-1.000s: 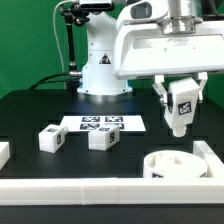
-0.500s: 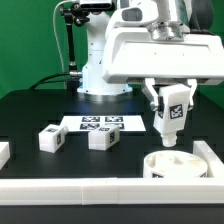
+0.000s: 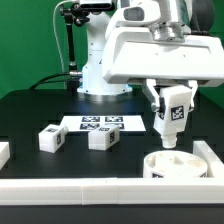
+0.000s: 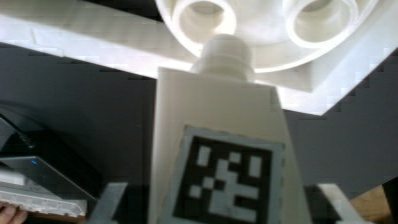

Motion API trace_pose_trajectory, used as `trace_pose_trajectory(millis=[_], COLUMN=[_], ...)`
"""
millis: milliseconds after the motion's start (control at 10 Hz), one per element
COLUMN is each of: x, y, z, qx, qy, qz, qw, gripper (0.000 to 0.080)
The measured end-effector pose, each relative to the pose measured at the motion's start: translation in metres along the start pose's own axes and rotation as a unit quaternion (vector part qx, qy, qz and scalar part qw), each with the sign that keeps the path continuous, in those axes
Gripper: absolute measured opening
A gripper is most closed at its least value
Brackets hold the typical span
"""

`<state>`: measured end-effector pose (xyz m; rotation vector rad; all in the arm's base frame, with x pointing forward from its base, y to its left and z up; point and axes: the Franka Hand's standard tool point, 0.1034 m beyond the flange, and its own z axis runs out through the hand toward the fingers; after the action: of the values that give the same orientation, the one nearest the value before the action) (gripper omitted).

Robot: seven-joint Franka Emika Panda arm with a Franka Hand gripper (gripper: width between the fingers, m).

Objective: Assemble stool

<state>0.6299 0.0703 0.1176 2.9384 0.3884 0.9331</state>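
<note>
- The stool's round seat lies flat on the black table. The white disc sits in the corner formed by the border rails, on the exterior view's right. The wrist view shows its upturned face, with round sockets sunk into it.
- Directly above the seat hangs a stool leg, a chunky white block with a black-and-white tag facing the exterior camera. Its peg end points down and the block leans slightly (the peg appears to hang just clear of the seat, not touching it).
- In the wrist view the same leg fills most of the frame, its narrow peg aimed at the seat's face between two sockets.
- The gripper clamps the leg, one finger on either side of the block. The fingers flank the tagged face in the wrist view.
- Away from the seat, toward the exterior view's left, the nearer loose leg rests on the table. The farther loose leg lies beyond it, and the two are apart from each other and well apart from the seat.
- The marker board lies flat behind those two legs, farther back on the table than the seat.
- The arm's white base stands at the back of the table, well apart from the seat, against a green backdrop.
</note>
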Motion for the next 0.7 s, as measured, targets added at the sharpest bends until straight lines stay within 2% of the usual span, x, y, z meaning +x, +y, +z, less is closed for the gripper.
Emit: trace_pose_trajectory(millis=[300,700], x=[0.015,0.013], y=[-0.029,-0.028], z=[0.014,0.014], qx=[0.013,0.011], qy=[0.000,0.002], qz=[-0.042,-0.042], qw=[0.999,0.999], gripper=[0.0322,0.0322])
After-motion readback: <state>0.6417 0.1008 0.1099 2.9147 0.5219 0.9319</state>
